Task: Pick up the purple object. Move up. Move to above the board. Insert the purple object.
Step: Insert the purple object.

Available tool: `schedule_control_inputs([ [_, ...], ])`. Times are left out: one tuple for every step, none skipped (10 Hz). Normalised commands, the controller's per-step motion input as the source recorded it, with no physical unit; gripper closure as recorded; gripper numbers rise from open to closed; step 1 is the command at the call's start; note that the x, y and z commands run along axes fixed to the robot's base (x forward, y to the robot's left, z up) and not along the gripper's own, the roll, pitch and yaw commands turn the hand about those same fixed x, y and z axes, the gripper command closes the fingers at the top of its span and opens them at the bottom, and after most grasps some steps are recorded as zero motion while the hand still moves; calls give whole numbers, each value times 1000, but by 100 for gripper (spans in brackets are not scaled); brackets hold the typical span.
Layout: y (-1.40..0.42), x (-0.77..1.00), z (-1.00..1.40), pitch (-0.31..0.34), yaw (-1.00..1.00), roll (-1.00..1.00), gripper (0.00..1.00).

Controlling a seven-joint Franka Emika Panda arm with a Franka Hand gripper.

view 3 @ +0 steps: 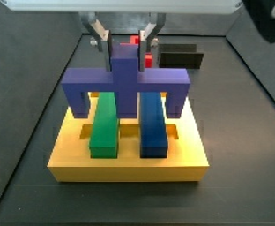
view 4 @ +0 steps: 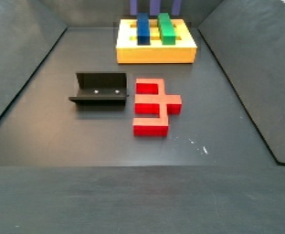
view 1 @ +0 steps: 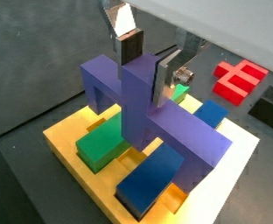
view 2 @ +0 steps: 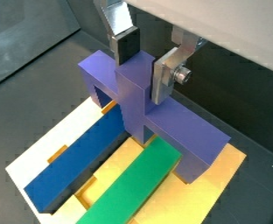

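The purple object (view 1: 139,96) hangs above the yellow board (view 1: 74,144), its crossbar over a green bar (view 1: 101,144) and a dark-blue bar (view 1: 150,175), with its legs in the air above the board's surface. My gripper (view 1: 147,74) is right above it, fingers on either side of the raised central stub and shut on it. Both show again in a wrist view (purple object (view 2: 133,96), gripper (view 2: 143,74)) and in a side view (purple object (view 3: 126,79), gripper (view 3: 127,60), board (view 3: 128,163)). In a side view the board (view 4: 157,53) lies at the far end.
A red stepped block (view 4: 152,105) lies mid-floor next to the black fixture (view 4: 99,89). Dark walls enclose the floor on all sides. The green bar (view 3: 103,128) and blue bar (view 3: 153,128) lie side by side in the board.
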Motion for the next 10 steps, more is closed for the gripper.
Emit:
schedule_control_inputs([
  [-29, 9, -157, -64, 0, 0, 100],
  [-20, 40, -183, -61, 0, 0, 100],
  [-26, 126, -166, -27, 0, 0, 100],
  [0, 66, -169, -10, 0, 0, 100],
  [0, 6, -240, -37, 0, 0, 100],
  [0, 0, -251, -41, 0, 0, 100],
  [0, 29, -237, -44, 0, 0, 100],
  [0, 31, -246, -47, 0, 0, 100],
  [-11, 89, -214, -24, 0, 0, 100],
  [0, 120, -214, -11, 0, 0, 100],
])
